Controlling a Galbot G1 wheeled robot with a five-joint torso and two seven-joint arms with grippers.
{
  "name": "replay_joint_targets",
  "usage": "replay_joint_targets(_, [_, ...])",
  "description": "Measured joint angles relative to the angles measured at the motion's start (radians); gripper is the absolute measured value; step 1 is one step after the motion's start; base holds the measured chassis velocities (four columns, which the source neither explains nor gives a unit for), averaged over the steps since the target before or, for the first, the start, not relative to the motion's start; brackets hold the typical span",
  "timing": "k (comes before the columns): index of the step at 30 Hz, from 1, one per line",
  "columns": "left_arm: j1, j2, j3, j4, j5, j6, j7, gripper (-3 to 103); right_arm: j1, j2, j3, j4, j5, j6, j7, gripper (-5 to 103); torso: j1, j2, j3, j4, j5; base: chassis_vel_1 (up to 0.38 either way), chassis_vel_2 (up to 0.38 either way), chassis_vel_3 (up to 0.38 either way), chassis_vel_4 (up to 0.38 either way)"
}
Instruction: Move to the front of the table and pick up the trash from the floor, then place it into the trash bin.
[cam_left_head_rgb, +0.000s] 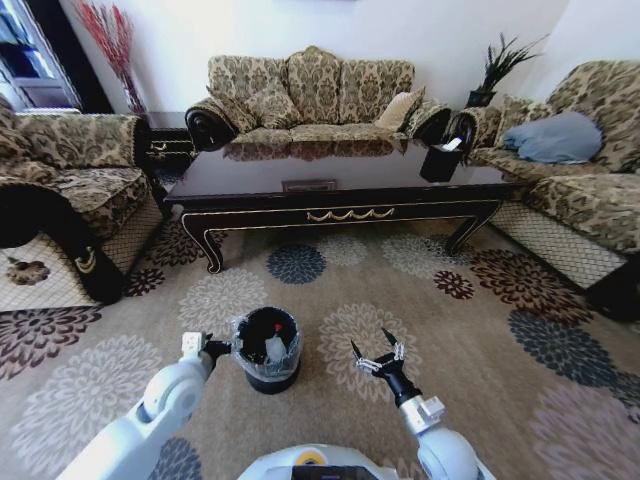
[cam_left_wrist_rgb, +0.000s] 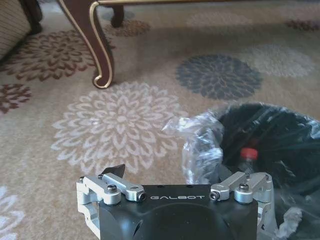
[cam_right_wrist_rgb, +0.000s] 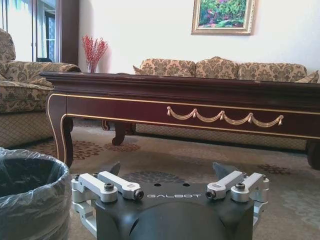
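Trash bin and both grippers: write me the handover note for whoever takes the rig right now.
Left gripper: open, empty, beside the trash bin at its bag rim.
Right gripper: open, empty, low over the floor on the bin's other side.
Bin stands on the carpet in front of the table. Inside: the clear bottle with a red cap and a white scrap.
Done: robot is at the table front; bottle and white scrap are binned.
Left: no litter visible on the carpet in the head view; a tiny wrapper would be too small to confirm, so check the floor.
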Motion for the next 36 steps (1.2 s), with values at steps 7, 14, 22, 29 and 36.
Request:
replay_joint_targets(7, [0.106,-0.106,-0.106,-0.053,0.154,-0.167,0.118,100,-0.029,0.044,0.037,0.007,-0.063,0.043,-0.001,100,0.0,0.0,0.0,-0.0001,-0.0001,0.0,0.0,0.0,0.0])
replay_joint_targets(14, [0.258,-0.191,-0.204,-0.066,0.315,-0.401,0.264,100,-0.073,0.133,0.087,0.031,-0.121,0.076,0.0,100,0.0,0.0,0.0,0.0,0.0,0.0,0.0,0.0,0.0])
replay_joint_targets(22, [0.416,-0.255,-0.291,-0.078,0.337,-0.614,0.407,100,-0.099,0.175,0.137,0.047,-0.14,0.102,0.0,100,0.0,0.0,0.0,0.0,-0.0001,0.0,0.0,0.0,0.0])
replay_joint_targets(29, [0.53,-0.26,-0.332,-0.039,0.317,-0.816,0.474,100,-0.136,0.225,0.16,0.046,-0.163,0.133,-0.001,100,0.0,0.0,0.0,0.0,0.0,0.0,0.0,0.0,0.0])
replay_joint_targets(36, [0.55,-0.24,-0.293,-0.023,0.335,-0.853,0.477,100,-0.149,0.254,0.174,0.059,-0.18,0.136,-0.002,100,0.0,0.0,0.0,-0.0003,-0.0003,0.0,0.0,0.0,0.0])
